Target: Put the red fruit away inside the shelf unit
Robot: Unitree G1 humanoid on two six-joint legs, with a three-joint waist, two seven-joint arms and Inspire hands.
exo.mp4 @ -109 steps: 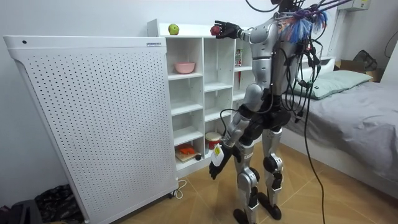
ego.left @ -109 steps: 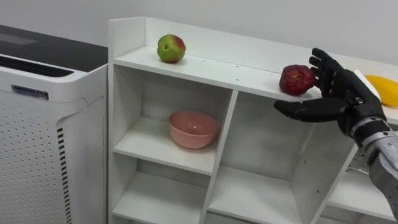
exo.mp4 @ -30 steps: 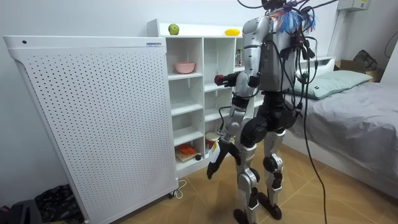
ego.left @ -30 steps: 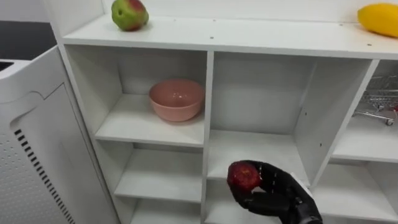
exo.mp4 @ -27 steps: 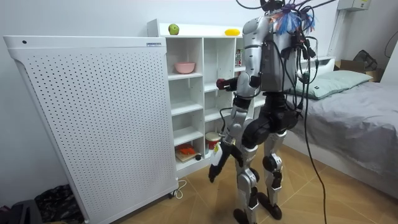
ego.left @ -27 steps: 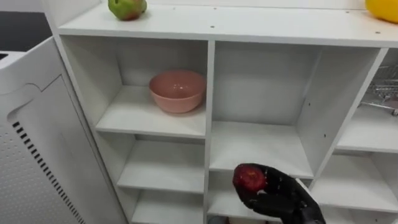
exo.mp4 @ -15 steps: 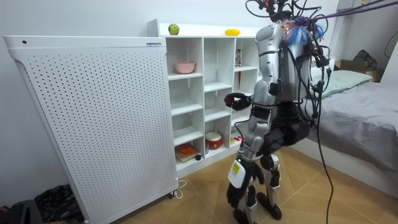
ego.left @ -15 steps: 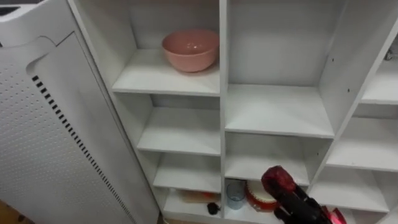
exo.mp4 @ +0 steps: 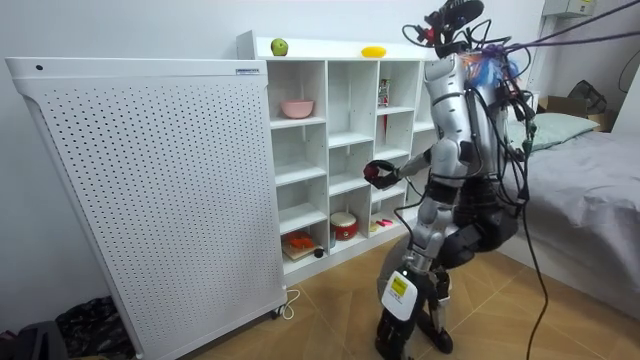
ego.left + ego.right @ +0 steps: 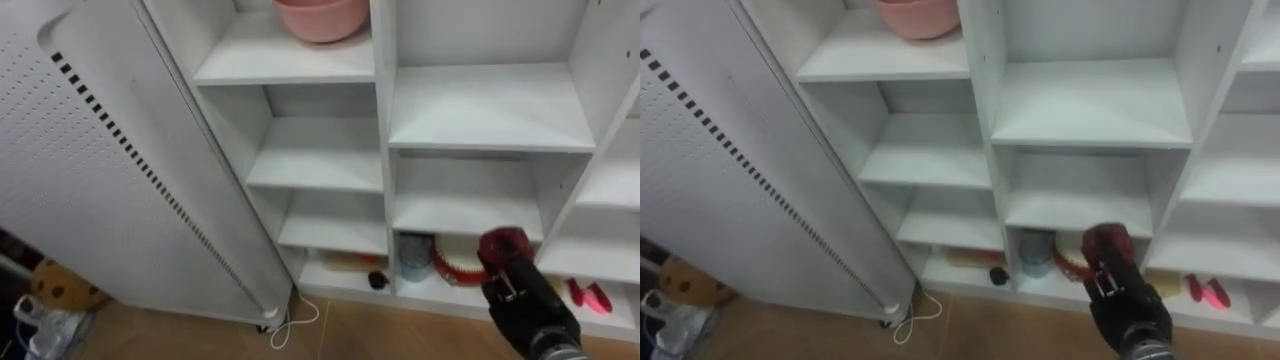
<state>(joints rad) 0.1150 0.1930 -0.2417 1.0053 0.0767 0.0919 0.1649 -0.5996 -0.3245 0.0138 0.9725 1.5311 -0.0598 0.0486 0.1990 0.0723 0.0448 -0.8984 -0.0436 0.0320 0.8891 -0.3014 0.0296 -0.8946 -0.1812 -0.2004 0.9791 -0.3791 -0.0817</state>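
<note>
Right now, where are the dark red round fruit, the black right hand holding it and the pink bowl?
dark red round fruit (image 10: 500, 246), left eye view, its upper face.
black right hand (image 10: 530, 312), left eye view, back of the hand.
pink bowl (image 10: 322, 14), left eye view, outer wall.

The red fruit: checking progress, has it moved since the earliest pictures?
Yes, downward. In the room view the red fruit, in the right hand, is now below the pink bowl; earlier it sat atop the shelving.

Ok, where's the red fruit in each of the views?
Left eye view: red fruit lower right, held in the right robot hand.
Right eye view: red fruit lower right of centre.
Room view: red fruit near the picture's centre.
Shared landmark: pink bowl, up and left of it in each.
</note>
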